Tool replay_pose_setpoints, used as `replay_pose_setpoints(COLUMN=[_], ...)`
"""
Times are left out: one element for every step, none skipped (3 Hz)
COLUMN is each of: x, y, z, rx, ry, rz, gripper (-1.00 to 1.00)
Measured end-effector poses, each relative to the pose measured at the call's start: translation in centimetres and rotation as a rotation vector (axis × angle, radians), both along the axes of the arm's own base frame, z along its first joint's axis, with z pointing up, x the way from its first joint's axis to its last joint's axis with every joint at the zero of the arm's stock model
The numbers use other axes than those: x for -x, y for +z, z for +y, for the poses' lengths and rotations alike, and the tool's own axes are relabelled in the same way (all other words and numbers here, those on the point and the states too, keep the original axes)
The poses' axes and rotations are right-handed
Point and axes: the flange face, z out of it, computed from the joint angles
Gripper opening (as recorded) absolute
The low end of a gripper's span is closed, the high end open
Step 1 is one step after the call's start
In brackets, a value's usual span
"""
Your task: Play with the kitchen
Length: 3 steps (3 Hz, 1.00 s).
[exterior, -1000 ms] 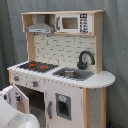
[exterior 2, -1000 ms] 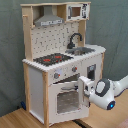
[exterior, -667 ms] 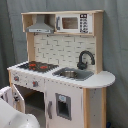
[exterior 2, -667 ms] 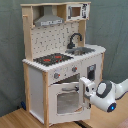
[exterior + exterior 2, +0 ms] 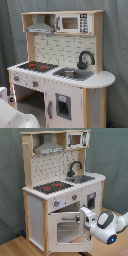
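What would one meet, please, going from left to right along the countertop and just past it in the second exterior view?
Stovetop → faucet → sink → the arm's white wrist, lower down in front of the kitchen's right side.

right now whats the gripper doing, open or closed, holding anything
Gripper: at the oven door of the toy kitchen in the second exterior view; closed.

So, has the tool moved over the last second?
Yes, slightly. In the second exterior view the tool has sunk a little lower against the oven door, remaining near the door's right edge.
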Motion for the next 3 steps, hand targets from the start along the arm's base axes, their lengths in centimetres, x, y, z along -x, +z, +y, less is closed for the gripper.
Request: replay_pose_setpoints(x=[0.07, 0.10, 0.59], y=[0.07, 0.04, -0.40], z=[0.31, 0.31, 0.40], rx=[0.022, 0.026, 0.056], ry=[-0.024, -0.024, -0.024], rz=[0.014, 0.015, 0.029], gripper=[-1.00, 1.00, 1.00])
